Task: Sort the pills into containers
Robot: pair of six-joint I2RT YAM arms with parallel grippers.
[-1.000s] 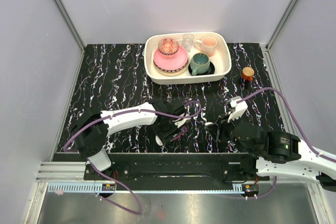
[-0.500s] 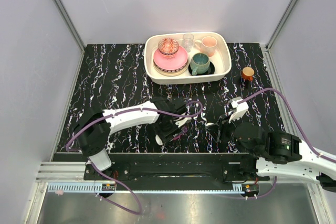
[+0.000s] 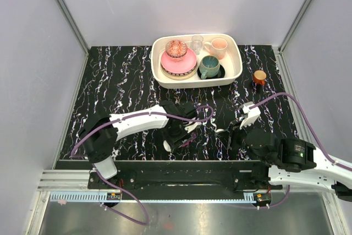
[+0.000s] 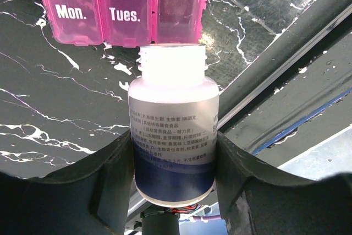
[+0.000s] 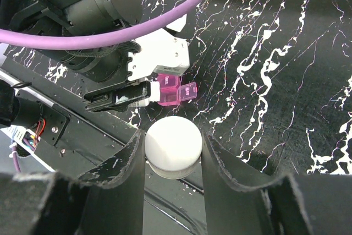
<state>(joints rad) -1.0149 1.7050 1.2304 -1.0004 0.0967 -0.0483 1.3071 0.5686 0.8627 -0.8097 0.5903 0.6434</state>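
My left gripper is shut on a white bottle with a blue-banded label and no cap. The bottle's mouth points at the open third compartment of the magenta pill box, beside the lids marked Mon. and Tues. No pills show. My right gripper is shut on the white cap, just right of the box. In the top view the left gripper, the box and the right gripper sit near the table's front edge.
A cream tray of crockery stands at the back. A small brown orange-lidded jar stands to its right. A black rail runs along the front edge, close under both grippers.
The left arm has shifted very slightly with the bottle still at the pill box. The right arm holds still with the cap.
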